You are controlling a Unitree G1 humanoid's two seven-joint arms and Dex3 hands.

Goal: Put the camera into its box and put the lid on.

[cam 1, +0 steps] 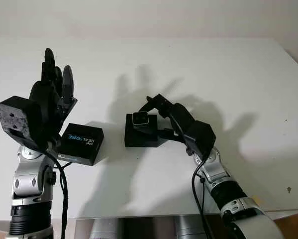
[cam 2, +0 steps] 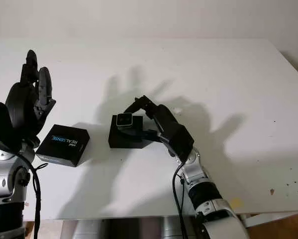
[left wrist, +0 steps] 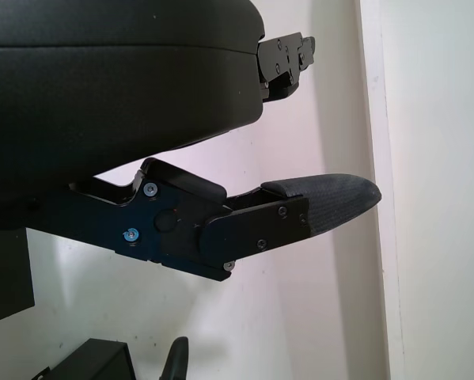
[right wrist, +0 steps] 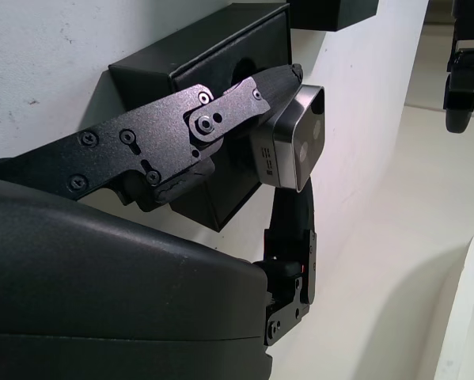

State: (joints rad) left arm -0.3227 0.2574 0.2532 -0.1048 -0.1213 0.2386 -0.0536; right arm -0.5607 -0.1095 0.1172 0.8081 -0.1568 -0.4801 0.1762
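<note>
Right robot hand (cam 1: 149,110) holds the camera over its open box; left robot hand (cam 1: 51,87) waits raised and open.

I have the small silver, square-faced camera (cam 1: 139,119) pinched between the right robot hand's black fingers (right wrist: 244,99), poised right at the open black cardboard box (cam 1: 143,136), directly beneath that hand on the white worktop (cam 1: 198,64). I cannot tell whether it already touches the box. The flat black lid with blue lettering (cam 1: 80,144) lies on the worktop just below the left robot hand, well clear of the right one. My worry: if I release with the camera tilted or off the recess, it could catch on the rim and tip out, or the fingers could drag the light box sideways, leaving the lid unable to seat.
</note>
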